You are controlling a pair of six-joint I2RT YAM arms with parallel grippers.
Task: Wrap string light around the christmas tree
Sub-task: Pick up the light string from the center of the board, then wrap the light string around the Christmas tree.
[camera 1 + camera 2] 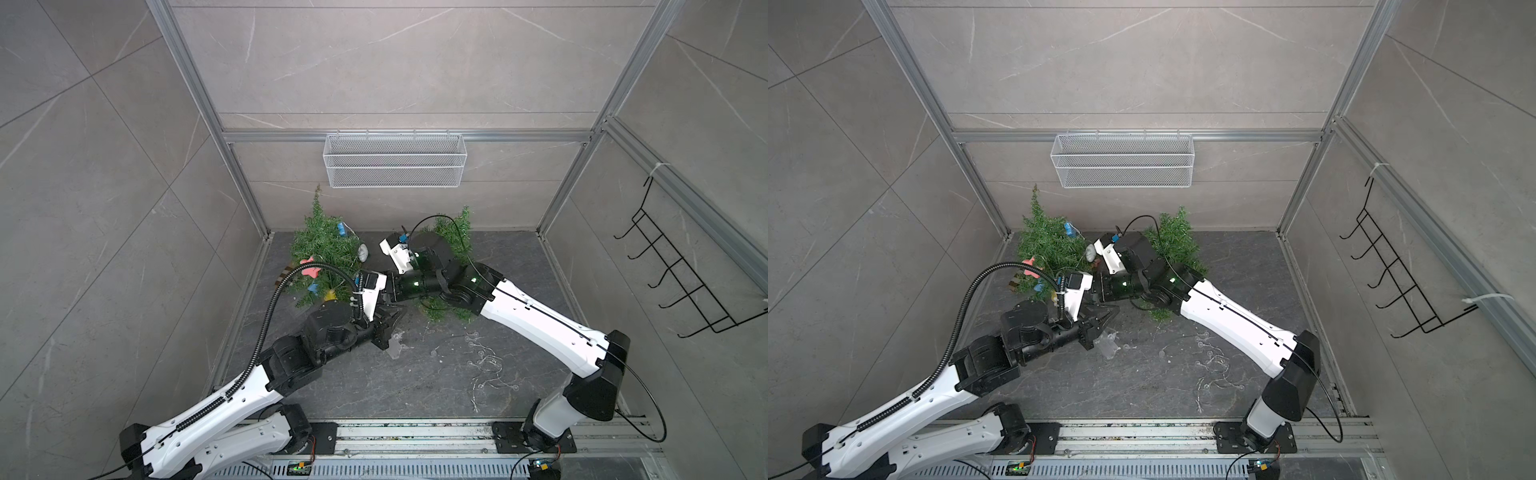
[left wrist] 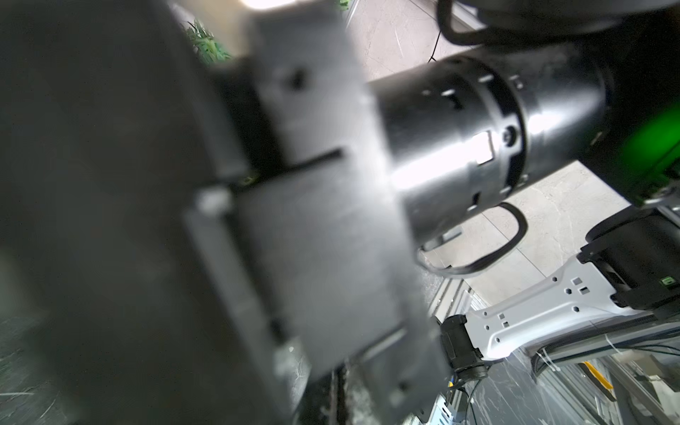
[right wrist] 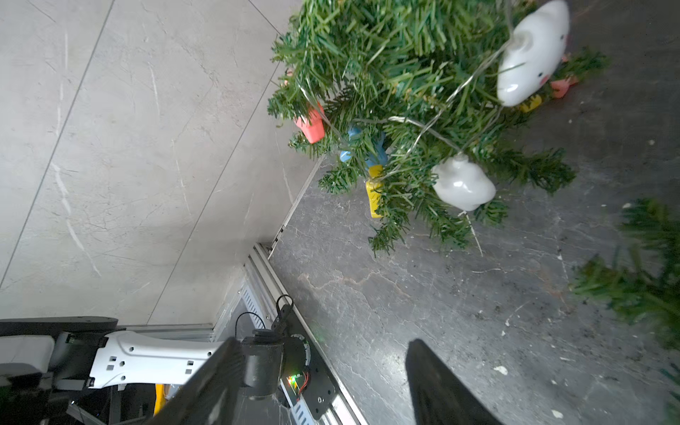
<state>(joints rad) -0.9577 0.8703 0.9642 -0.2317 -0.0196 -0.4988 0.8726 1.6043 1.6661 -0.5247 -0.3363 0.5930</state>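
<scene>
- In a top view: green, ornament-hung christmas tree [image 1: 320,253] stands at the table's [image 1: 374,386] far left corner. Thin silver-wire string light [image 1: 488,365] lies loose toward the near right corner. Left gripper [image 1: 395,321] jaws together.
- Left wrist: blurred black right arm [image 2: 460,147].
- Right wrist: right gripper [image 3: 327,386] jaws apart, empty; string light draped on tree.

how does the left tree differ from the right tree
The left tree carries coloured and white ornaments and a thin light wire; the right tree shows none. The left tree is mostly in view; the right arm covers much of the right tree. Both are green and needled.
</scene>
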